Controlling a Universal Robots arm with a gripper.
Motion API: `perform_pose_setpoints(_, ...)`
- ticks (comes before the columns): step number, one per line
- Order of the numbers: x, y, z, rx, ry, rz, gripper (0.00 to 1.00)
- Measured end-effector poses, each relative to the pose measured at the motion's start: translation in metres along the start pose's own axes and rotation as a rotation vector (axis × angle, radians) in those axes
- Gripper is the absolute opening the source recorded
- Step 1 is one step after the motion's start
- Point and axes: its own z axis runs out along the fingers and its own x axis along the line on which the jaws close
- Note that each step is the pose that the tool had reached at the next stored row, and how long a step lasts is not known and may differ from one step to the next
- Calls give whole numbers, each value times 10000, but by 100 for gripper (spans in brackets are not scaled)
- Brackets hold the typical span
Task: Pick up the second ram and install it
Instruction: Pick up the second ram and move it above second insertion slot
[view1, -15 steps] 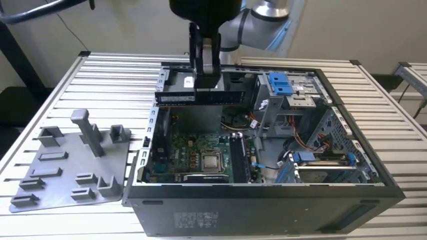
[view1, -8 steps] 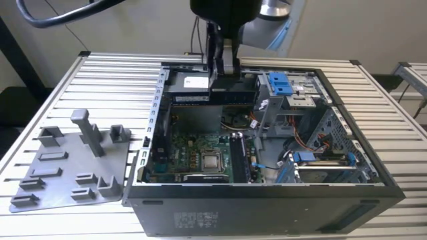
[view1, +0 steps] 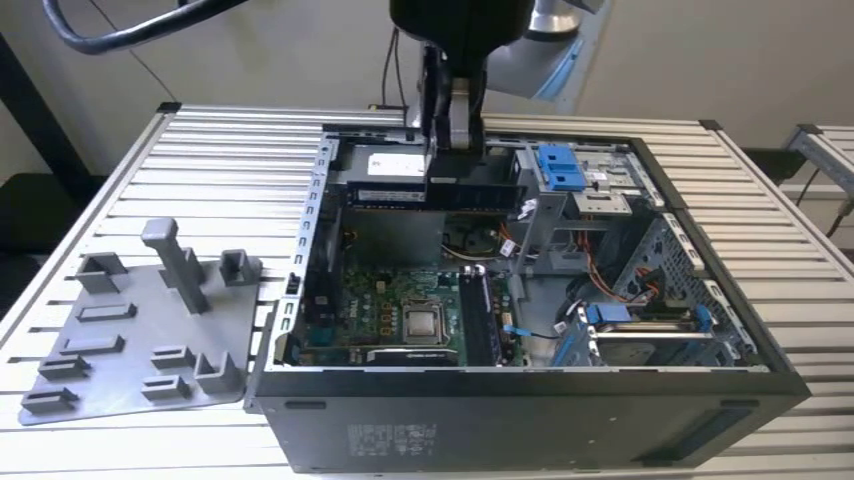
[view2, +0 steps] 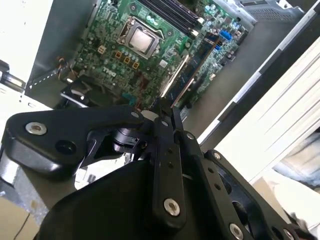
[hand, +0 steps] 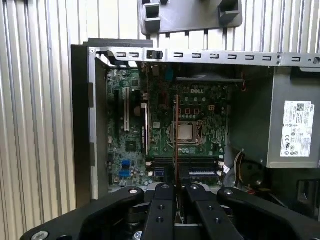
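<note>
The second ram (view1: 430, 193) is a long dark board with a pale label. It hangs level above the back half of the open computer case (view1: 534, 420). My gripper (view1: 451, 165) comes down from above and is shut on the stick's upper edge near its middle. In both wrist views the stick is seen edge-on, as a thin strip (hand: 175, 135) running out from between the fingers (view2: 167, 112) over the motherboard (view2: 115, 55). The dark memory slots (view1: 481, 315) lie beside the processor socket (view1: 424, 322), lower down and nearer the case's front.
A grey plastic holder tray (view1: 134, 330) with upright posts lies on the slatted table at the exterior view's left. Inside the case are blue drive brackets (view1: 561, 168), loose cables (view1: 627, 285) and the power supply (hand: 295, 125). The case walls stand around the board.
</note>
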Motion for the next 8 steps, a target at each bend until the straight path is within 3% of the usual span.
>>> perform_pose_setpoints(2, -3, -10, 1, 7, 0, 162, 14)
perform_pose_setpoints(8, -8, -160, 1, 7, 1, 167, 14)
